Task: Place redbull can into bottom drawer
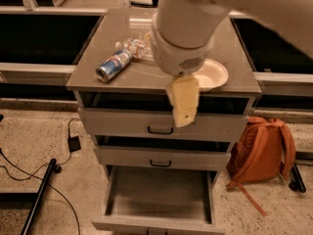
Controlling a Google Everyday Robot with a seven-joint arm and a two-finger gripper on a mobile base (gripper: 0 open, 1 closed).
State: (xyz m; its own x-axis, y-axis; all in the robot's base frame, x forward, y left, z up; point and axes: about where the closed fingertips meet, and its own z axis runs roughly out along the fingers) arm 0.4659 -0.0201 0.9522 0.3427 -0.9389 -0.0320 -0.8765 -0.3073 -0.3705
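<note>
My pincer [183, 102] hangs over the desk's [100, 38] front edge, spread fully open, just right of the redbull can [113, 65] lying sideways on top, while the bottom drawer [156, 192] stands pulled out to receive it.

Gripper [183, 102] at cabinet [122, 122] front; bottom drawer [159, 192] open; bottle [132, 47] beside redbull can [113, 65].

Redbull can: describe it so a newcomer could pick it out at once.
On the grey cabinet top, left of the gripper hanging over the front edge, the redbull can lies on its side. It is blue-and-silver metal with a shiny end, unlike the clear plastic bottle behind it and the white bowl.
</note>
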